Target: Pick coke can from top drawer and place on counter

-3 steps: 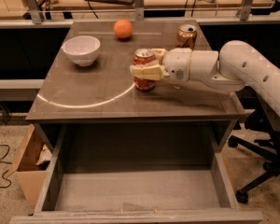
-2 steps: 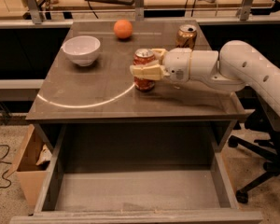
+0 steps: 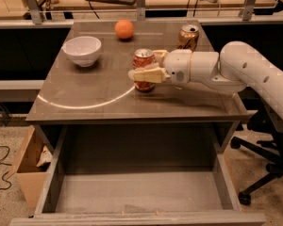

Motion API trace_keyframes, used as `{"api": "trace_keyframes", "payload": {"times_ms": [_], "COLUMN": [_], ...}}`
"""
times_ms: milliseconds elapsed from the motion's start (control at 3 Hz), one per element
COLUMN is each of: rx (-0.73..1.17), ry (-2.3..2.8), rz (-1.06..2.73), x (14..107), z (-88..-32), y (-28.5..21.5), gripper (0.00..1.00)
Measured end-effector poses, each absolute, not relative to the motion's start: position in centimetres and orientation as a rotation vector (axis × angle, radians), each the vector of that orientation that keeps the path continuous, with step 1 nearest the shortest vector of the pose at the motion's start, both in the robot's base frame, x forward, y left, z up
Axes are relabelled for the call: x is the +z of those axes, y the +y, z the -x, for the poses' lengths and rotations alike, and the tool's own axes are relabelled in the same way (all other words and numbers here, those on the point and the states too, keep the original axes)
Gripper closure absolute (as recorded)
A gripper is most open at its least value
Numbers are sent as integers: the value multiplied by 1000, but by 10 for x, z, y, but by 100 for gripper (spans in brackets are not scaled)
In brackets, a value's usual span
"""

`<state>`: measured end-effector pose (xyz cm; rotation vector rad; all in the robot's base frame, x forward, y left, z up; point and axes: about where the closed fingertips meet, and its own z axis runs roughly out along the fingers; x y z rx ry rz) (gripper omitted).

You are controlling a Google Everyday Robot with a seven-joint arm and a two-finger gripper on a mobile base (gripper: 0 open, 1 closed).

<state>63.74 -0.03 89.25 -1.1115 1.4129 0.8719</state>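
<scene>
The coke can [image 3: 143,59] is red with a silver top and stands upright on the counter [image 3: 99,91], just right of the end of the white arc line. My gripper [image 3: 145,66] reaches in from the right and is opening around the can, one tan finger across its front and the other behind it. The top drawer [image 3: 137,192] is pulled out below the counter's front edge, and its grey floor is bare.
A white bowl [image 3: 82,50] sits at the counter's back left, an orange [image 3: 124,29] at the back middle, and a tan-gold soda can [image 3: 188,36] at the back right behind my arm. A cardboard box [image 3: 28,166] stands left of the drawer, an office chair [image 3: 262,149] to the right.
</scene>
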Motion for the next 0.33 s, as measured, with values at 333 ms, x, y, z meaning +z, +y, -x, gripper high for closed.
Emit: {"api": "trace_keyframes", "payload": {"times_ms": [333], "rx": [875], "ry": [1411], "rz": [1115], "x": [893], "z": [-637], "y": [2], "gripper": [0]}}
